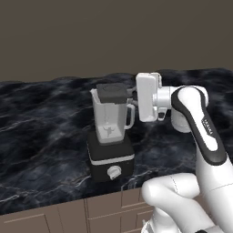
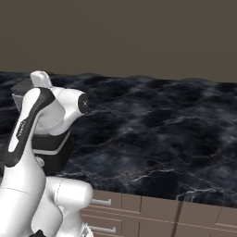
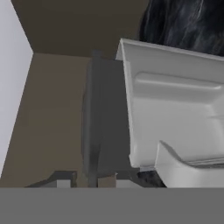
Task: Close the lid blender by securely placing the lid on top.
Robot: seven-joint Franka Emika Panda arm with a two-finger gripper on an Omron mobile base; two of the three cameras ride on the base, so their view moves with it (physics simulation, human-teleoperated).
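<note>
A: Where is the blender (image 1: pixel 110 150)?

B: It stands on the dark marbled worktop (image 1: pixel 41 132), close to the front edge, its black base and white knob facing the drawers below. The clear jar sits upright on the base, handle toward the arm.

A: And the lid (image 1: pixel 112 93)?

B: At the top of the jar, lying flat over its rim. In the hand view the lid (image 3: pixel 103 127) runs edge-on beside the jar's pale wall.

A: The tool (image 1: pixel 132 96)?

B: It reaches in sideways at lid height from the handle side, its fingers open around the lid's edge.
</note>
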